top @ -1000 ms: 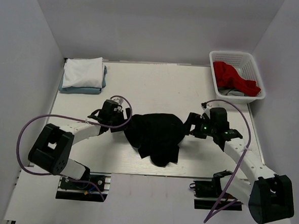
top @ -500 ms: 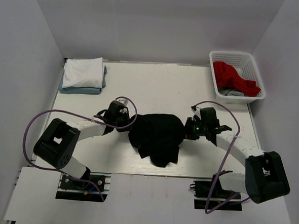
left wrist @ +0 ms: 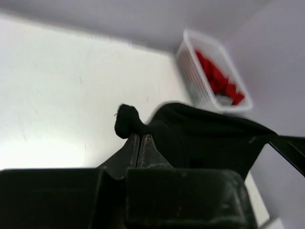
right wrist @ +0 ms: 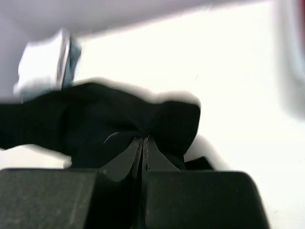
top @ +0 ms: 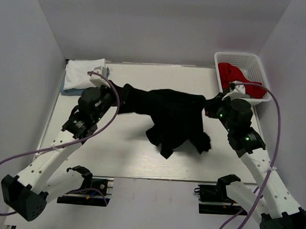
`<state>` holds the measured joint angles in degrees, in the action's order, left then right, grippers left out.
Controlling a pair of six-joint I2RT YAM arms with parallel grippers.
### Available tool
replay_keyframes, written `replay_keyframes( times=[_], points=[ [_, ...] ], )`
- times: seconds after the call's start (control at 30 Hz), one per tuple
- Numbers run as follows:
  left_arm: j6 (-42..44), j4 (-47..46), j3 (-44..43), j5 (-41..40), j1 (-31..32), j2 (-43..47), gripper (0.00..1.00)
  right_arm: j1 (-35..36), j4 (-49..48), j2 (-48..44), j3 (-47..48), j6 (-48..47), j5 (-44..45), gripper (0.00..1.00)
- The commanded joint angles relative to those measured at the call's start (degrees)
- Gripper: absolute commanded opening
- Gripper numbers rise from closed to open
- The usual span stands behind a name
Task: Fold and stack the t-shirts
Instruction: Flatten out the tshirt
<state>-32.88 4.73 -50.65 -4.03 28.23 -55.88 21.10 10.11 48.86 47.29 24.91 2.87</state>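
The left arm rises from its base at the near left corner and stretches far over the left side of the tabletop, its wrist bent so the left claw points right. The right arm mirrors it from the near right corner, reaching far forward with the right claw pointing left. Both wrists sit high, well apart, about level with each other.

Each claw is pinched tight on one end of the black shirt. In the left wrist view the closed tips meet with a small bunch of black cloth poking out past them. In the right wrist view the tips bite a fold of the same cloth.

The black shirt hangs stretched between the two claws over the middle of the tabletop. Its top edge runs nearly straight from claw to claw, and the rest droops in loose folds toward the near side. Whether the lowest folds touch the tabletop cannot be told.

At the far left corner a folded white shirt lies on a folded blue-grey shirt, just beyond the left wrist. At the far right corner stands the basket with red cloth in it, just behind the right claw.
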Motion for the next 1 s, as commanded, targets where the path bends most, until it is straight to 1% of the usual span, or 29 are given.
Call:
replay_keyframes(
  times=[0.0,0.07,0.1,0.17,0.2,0.27,0.3,0.37,0.4,0.47,0.5,0.53,0.63,0.67,0.77,0.87,0.97],
  points=[
    [3.9,2.7,-5.3,-8.6,0.1,4.8,0.00,-0.1,-0.1,-1.8,8.4,-2.7,13.5,0.00],
    [5.4,2.7,-7.9,-11.2,0.1,6.1,0.00,-0.2,1.1,-1.6,13.1,-4.6,14.6,0.00],
    [6.0,2.7,-10.8,-11.2,0.1,6.7,0.00,-0.3,1.7,-1.4,18.1,-6.1,14.3,0.00],
    [8.1,2.7,-13.5,-10.6,0.1,7.4,0.00,-0.3,2.9,-0.6,21.4,-7.6,13.9,0.00],
    [8.7,2.1,-16.0,-10.6,0.1,8.1,0.00,-0.3,3.0,-0.6,26.1,-10.0,13.4,0.00],
    [10.1,2.1,-18.9,-9.9,0.1,8.7,0.00,-0.3,4.1,-0.2,29.3,-10.6,13.1,0.00],
    [10.1,2.1,-22.2,-9.1,0.1,8.7,0.00,-0.1,4.8,0.1,35.0,-11.0,12.7,0.00],
    [11.5,2.7,-26.5,-6.8,0.1,10.1,0.00,-0.3,7.2,0.3,40.3,-12.5,10.4,0.00],
    [11.5,3.4,-28.0,-6.0,-0.5,10.1,0.00,-0.1,7.7,-0.1,43.6,-13.2,7.7,0.00],
    [11.5,4.2,-32.1,-3.8,-1.2,10.7,0.00,-0.4,8.4,-0.1,47.6,-14.6,6.4,0.00],
    [12.0,5.0,-33.4,-3.8,-1.2,11.5,0.00,-0.3,8.8,0.0,49.0,-14.9,5.1,0.00],
    [12.1,5.0,-34.7,-2.7,-1.2,12.1,0.00,-0.3,9.4,0.2,53.2,-15.2,3.6,0.00],
    [12.6,6.5,-39.2,-2.0,-1.2,12.1,0.00,-0.2,11.6,1.4,58.5,-16.2,-0.8,0.00],
    [12.6,7.6,-41.2,-2.0,-1.2,12.1,0.00,-0.3,11.3,1.5,59.0,-16.4,-2.0,0.00],
    [13.1,9.4,-43.4,-2.6,-1.2,11.6,0.00,-0.3,10.2,2.6,59.7,-16.7,-2.3,0.00],
    [13.1,9.4,-43.4,-3.1,-1.2,9.3,0.00,-0.3,9.7,5.4,59.6,-16.9,-1.3,0.00],
    [13.1,9.4,-42.4,-6.9,-1.2,5.8,0.00,-0.3,8.3,10.1,58.9,-17.6,0.7,0.00]
  ],
)
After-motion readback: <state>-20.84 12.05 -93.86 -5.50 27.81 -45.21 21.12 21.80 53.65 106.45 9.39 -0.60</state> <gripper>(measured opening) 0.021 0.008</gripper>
